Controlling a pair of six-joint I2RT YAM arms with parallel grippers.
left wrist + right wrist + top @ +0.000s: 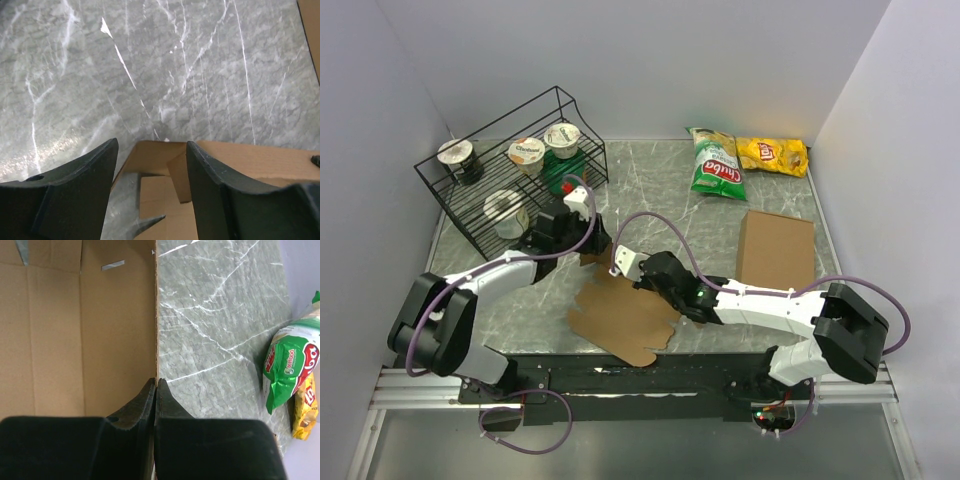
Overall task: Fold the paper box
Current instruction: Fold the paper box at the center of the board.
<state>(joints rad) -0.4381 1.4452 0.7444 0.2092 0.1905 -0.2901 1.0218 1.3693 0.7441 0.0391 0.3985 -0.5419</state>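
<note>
Both arms are the same build. Left arm (495, 272) and right arm (765, 300): white link shells, black joint housings, and a big blocky black shoulder unit at the base end of each.

Purple-grey cable (415, 340) loops outside the left shoulder, with a matching loop (898, 312) on the right. Thinner runs of the same cable arc over each wrist, and more trails below the bases.

White camera pod (578, 196) on the left wrist, another (625, 262) on the right. Small green LED (701, 293) lit on the right forearm.

Left claw (151, 145) and right claw (155, 385): matte dark fingers, wedge-tapered to blunt tips, slightly scuffed edges. Round recess in the left claw's left finger body.
</note>
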